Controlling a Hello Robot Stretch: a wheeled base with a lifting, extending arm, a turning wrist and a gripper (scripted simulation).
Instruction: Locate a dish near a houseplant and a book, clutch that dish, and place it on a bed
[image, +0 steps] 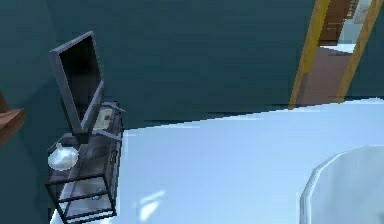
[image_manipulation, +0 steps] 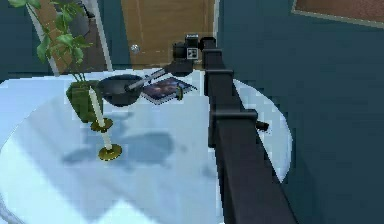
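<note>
Left of the dish (image_manipulation: 118, 90), at the arm side view's left edge, a houseplant (image_manipulation: 62, 40) rises from an olive pot (image_manipulation: 79, 97) that stands just beside the dish on a pale round table (image_manipulation: 60, 185). Also left of the dish, and nearer the picture's bottom, two white candles (image_manipulation: 96, 105) stand upright in brass holders. The dish is a dark shallow bowl held above the tabletop by the gripper. Just right of the dish, the gripper (image_manipulation: 157, 75) points its thin fingers toward the rim. It holds the dish. Right of the dish, close by, a book (image_manipulation: 165, 93) lies flat. Beyond the dish stands a wooden door (image_manipulation: 165, 25). Farther right of the dish, the dark arm (image_manipulation: 235, 140) rises from the bottom edge. High and well right of the dish is a framed picture (image_manipulation: 340, 8).
</note>
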